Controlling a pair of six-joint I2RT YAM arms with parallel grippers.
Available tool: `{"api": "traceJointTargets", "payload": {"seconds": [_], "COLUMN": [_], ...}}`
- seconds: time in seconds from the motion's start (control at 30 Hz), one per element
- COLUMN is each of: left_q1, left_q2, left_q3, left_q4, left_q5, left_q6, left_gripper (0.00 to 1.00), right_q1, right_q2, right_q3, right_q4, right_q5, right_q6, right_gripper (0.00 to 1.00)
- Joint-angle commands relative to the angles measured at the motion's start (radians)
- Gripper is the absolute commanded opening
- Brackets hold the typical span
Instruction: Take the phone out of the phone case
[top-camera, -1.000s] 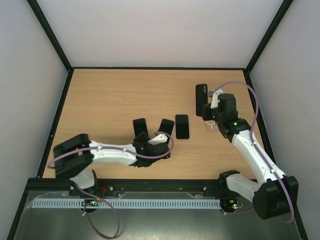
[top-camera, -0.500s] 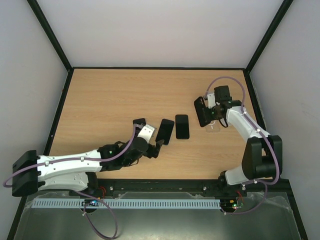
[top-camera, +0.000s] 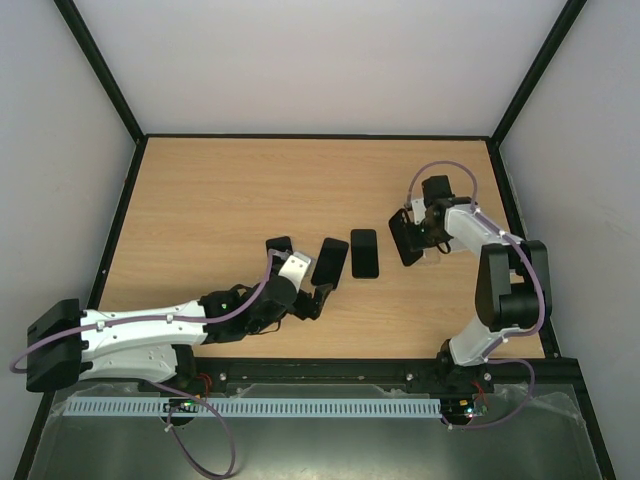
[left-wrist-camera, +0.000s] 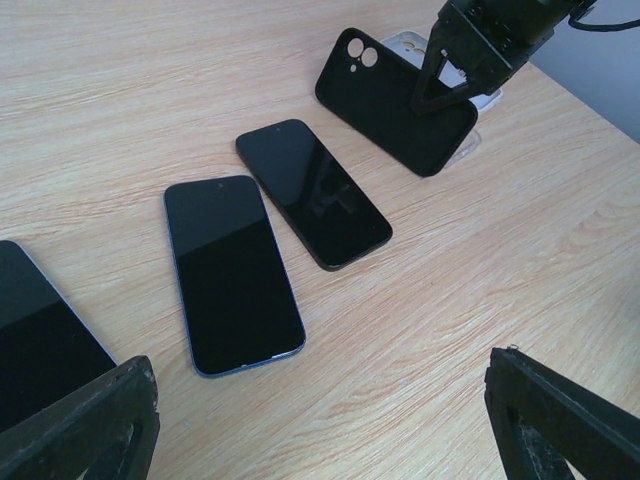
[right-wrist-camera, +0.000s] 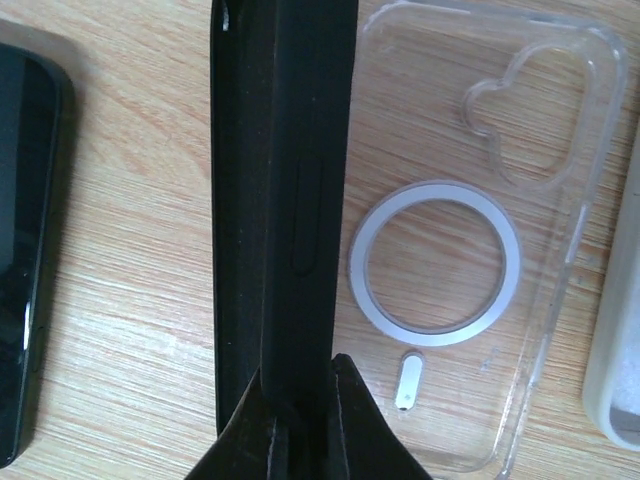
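Right claw (right-wrist-camera: 300, 375): clenched on the long edge of the case (left-wrist-camera: 395, 100)
Case: tilted, over clear case (right-wrist-camera: 470, 250)
Left claw (left-wrist-camera: 318, 400): spread wide, empty, above phones (left-wrist-camera: 235, 270) on table (top-camera: 220, 200)

Three bare phones: left phone (left-wrist-camera: 40, 330), middle phone (left-wrist-camera: 233, 272), right phone (left-wrist-camera: 312, 192). One black case (left-wrist-camera: 395, 100), one clear case (right-wrist-camera: 430, 140).

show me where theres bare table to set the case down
Barest: the far half of the table, from the back edge to the row of phones. Also the near strip between phones and near edge, right of the left gripper. Crowded: the phone row, and the right side, where the right gripper holds the case by the clear case.
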Motion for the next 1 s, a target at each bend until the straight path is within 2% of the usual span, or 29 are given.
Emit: {"api": "traceJointTargets", "payload": {"seconds": [0.0, 0.2, 0.4, 0.5, 0.67, 0.7, 0.9, 0.97], "left_q1": [0.006, 0.006, 0.007, 0.006, 0.007, 0.007, 0.008, 0.010], "left_q2": [0.004, -0.003, 0.009, 0.008, -0.004, -0.006, -0.032, -0.041], "left_q3": [-0.017, -0.023, -0.018, -0.015, -0.010, -0.010, 0.018, 0.022], "left_q4": [0.030, 0.037, 0.052, 0.054, 0.049, 0.048, -0.007, -0.025], "left_q5": [0.006, 0.004, 0.014, 0.022, 0.031, 0.029, 0.009, -0.011], "left_q6": [-0.009, -0.006, -0.006, -0.009, -0.015, -0.017, -0.013, -0.015], "left_gripper": [0.88, 0.88, 0.88, 0.88, 0.88, 0.88, 0.88, 0.88], "right_q1": [-0.053, -0.158, -0.167, -0.167, -0.167, -0.167, -0.167, -0.169], "right_q2": [0.028, 0.025, -0.003, 0.010, 0.041, 0.046, 0.038, 0.014], "right_q3": [0.022, 0.065, 0.048, 0.043, 0.002, -0.009, -0.028, -0.031], "right_q4": [0.001, -0.029, -0.118, -0.161, -0.108, -0.091, -0.046, -0.038], "right_q5": [0.091, 0.047, -0.275, -0.375, -0.352, -0.337, -0.264, -0.234], "right_q6": [-0.001, -0.031, -0.129, -0.150, -0.113, -0.099, -0.065, -0.062], "right_gripper": [0.02, 0.02, 0.02, 0.02, 0.02, 0.04, 0.35, 0.40]}}
